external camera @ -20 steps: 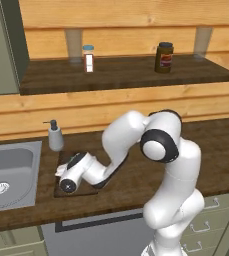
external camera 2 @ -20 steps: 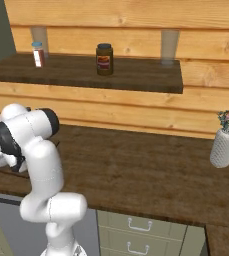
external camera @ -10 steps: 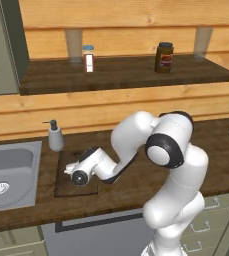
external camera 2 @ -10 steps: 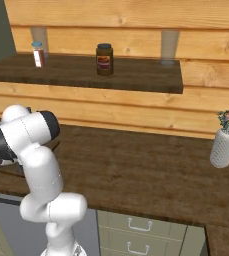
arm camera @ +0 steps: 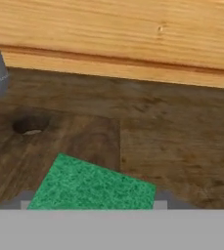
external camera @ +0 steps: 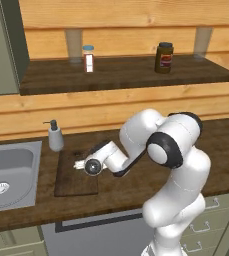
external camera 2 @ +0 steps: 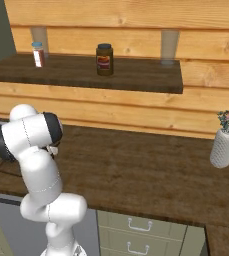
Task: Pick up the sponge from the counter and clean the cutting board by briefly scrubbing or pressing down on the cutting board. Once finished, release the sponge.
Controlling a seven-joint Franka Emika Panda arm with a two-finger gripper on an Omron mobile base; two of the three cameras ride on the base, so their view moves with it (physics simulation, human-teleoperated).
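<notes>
The green-topped sponge [arm camera: 91,188] lies low in the hand view, on the dark wooden cutting board [arm camera: 84,141]. It fills the span between my two fingertips, one at each end of it. My gripper [external camera: 79,164] hovers low over the back part of the cutting board [external camera: 71,182], shut on the sponge, whose pale edge just shows at the fingertips. The board lies on the counter [external camera: 121,192], right of the sink. Its hanging hole appears at the left of the hand view.
A grey soap dispenser [external camera: 55,136] stands just behind the board's back left corner. The metal sink [external camera: 8,170] is to the left. A shelf [external camera: 126,72] with jars runs above. A white vase [external camera 2: 223,145] stands far to the right.
My hand has slid with the sponge from the board's front left part toward its back, away from the counter's front edge. The elbow has swung right.
</notes>
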